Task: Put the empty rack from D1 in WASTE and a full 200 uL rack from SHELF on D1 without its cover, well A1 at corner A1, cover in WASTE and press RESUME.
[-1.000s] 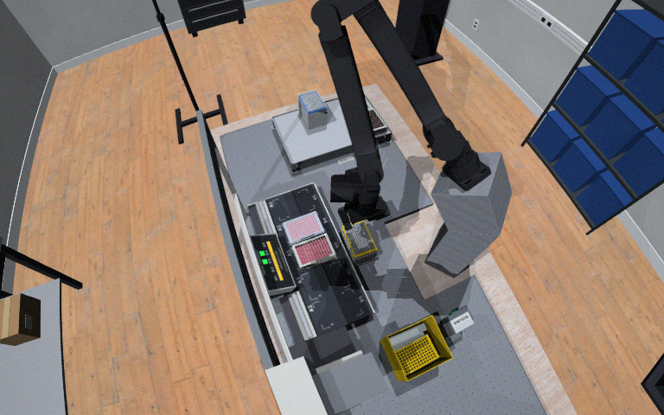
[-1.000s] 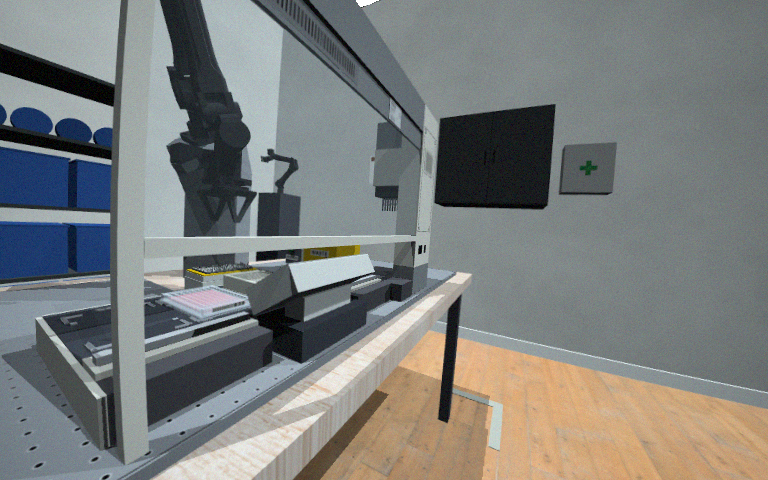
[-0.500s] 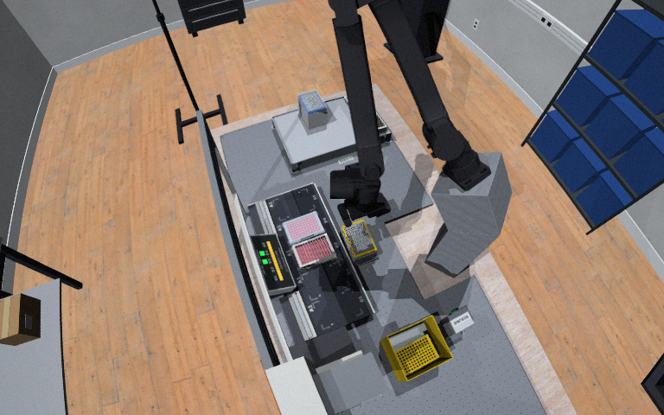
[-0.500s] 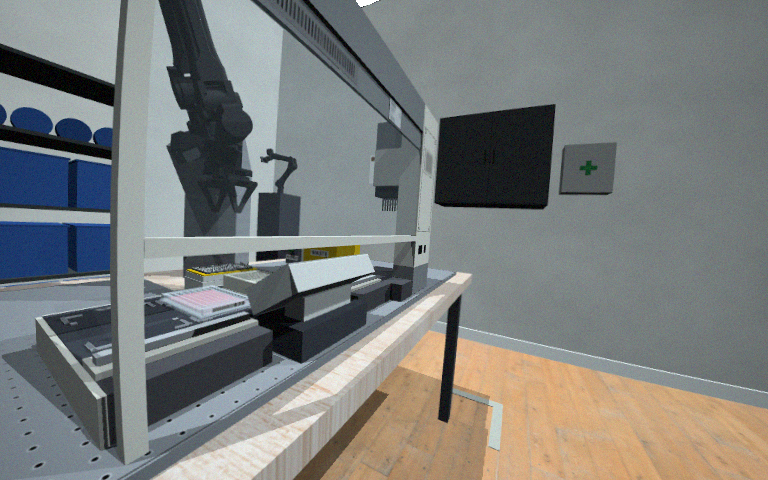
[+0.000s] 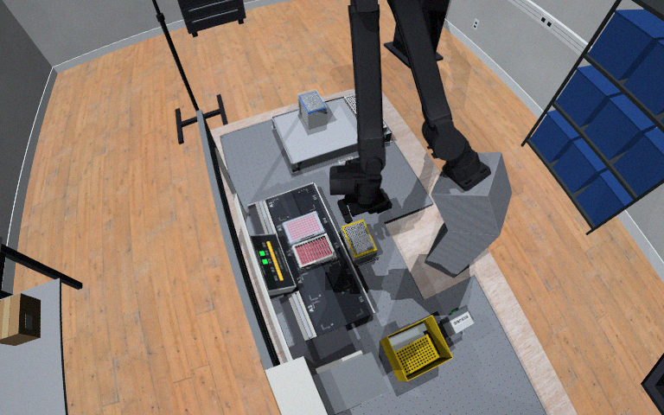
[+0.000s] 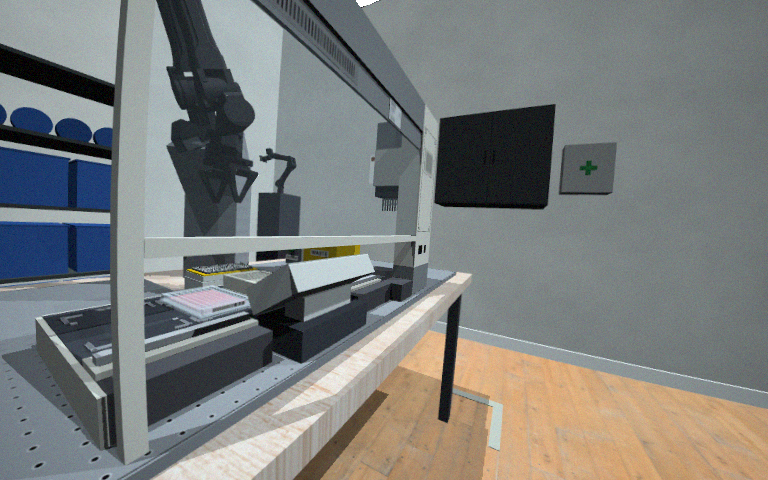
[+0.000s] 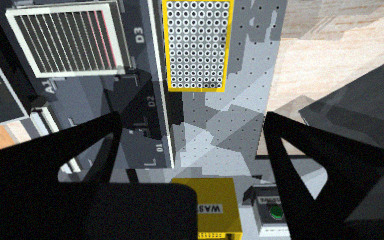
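Observation:
A yellow-framed tip rack (image 5: 360, 238) without a cover stands on the perforated plate just beside the deck, level with D3. It also shows at the top of the wrist view (image 7: 198, 44), its wells showing as pale rings. My gripper (image 5: 364, 207) hangs well above the table, open and empty, roughly over the rack; its fingers frame bare plate. D1 (image 5: 337, 303) on the deck holds nothing. The yellow bin WASTE (image 5: 416, 348) holds a yellow rack and a grey cover. The RESUME box (image 5: 460, 320) stands beside the bin, its green key (image 7: 275, 213) visible.
A reservoir (image 5: 313, 250) and a pink plate (image 5: 303, 226) sit open on the deck, next to the rack. The shelf unit (image 5: 318, 134) carries a blue-sided rack (image 5: 312, 108). The panel (image 5: 271, 261) shows a lit yellow strip. The handler's frame (image 6: 130, 237) borders the deck.

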`<state>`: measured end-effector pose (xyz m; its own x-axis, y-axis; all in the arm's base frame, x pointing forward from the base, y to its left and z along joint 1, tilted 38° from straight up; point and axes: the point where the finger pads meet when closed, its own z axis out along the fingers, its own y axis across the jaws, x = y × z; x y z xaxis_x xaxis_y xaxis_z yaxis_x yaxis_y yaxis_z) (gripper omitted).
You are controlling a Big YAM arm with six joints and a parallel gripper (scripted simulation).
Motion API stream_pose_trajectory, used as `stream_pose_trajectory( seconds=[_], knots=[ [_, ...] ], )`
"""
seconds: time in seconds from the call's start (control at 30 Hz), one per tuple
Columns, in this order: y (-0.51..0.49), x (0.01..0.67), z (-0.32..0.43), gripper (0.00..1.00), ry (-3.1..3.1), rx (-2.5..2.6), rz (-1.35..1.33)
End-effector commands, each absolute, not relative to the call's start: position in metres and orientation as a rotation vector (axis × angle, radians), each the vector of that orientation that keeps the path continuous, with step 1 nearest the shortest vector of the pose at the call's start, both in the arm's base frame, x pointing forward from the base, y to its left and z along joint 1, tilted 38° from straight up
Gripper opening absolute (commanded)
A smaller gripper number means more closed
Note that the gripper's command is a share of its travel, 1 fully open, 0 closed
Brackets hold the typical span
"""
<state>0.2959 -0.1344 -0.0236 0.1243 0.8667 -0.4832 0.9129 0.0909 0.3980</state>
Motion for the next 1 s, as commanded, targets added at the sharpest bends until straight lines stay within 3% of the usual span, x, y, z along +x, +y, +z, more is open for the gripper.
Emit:
stream_pose_trajectory(
  seconds=[0.0,0.97],
  knots=[
    [-0.127,0.29,-0.02,1.0,1.731,1.766,-0.088],
    [-0.107,0.28,0.018,1.0,1.72,1.762,-0.077]
  ],
)
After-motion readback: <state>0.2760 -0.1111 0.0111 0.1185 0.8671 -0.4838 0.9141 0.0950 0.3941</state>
